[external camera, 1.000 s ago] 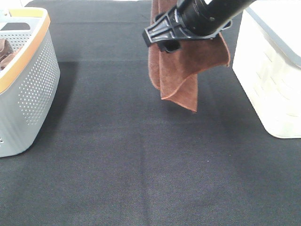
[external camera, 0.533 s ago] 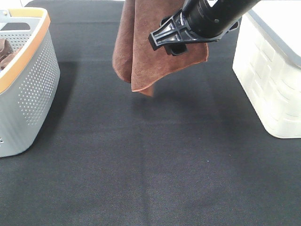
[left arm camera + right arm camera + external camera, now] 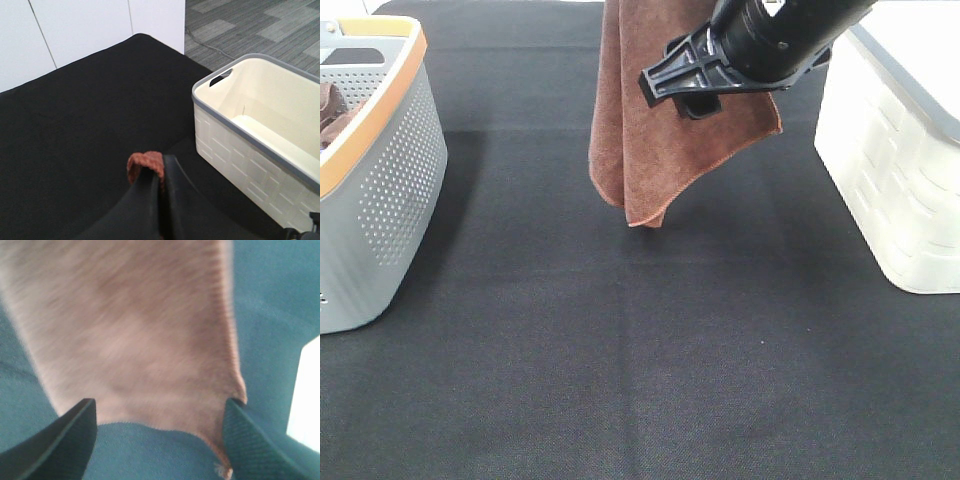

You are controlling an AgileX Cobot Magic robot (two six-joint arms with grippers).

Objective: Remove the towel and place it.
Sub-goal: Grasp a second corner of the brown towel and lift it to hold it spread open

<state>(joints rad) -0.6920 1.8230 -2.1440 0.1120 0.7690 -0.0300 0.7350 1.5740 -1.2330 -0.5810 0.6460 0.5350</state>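
Note:
The reddish-brown towel [image 3: 650, 150] hangs in folds from above the top of the exterior high view, its lowest corner just above the black tabletop. My left gripper [image 3: 161, 172] is shut on a bunched bit of the towel [image 3: 145, 162]; it is out of the exterior high view. My right gripper [image 3: 685, 80] reaches in from the upper right, in front of the hanging cloth. In the right wrist view its jaws stand wide open [image 3: 160, 405], with the towel [image 3: 135, 330] hanging just beyond them and its hemmed edge near one finger [image 3: 240, 435].
A cream basket with a grey rim [image 3: 890, 160] stands at the right, its inside bare in the left wrist view [image 3: 250, 150]. A grey perforated basket with an orange rim [image 3: 390, 170] stands at the left, holding another brown cloth [image 3: 330, 110].
The towel swung left, then back a little to the right, and now hangs lower than half a second ago. The right arm shifted slightly right at first, then held still.

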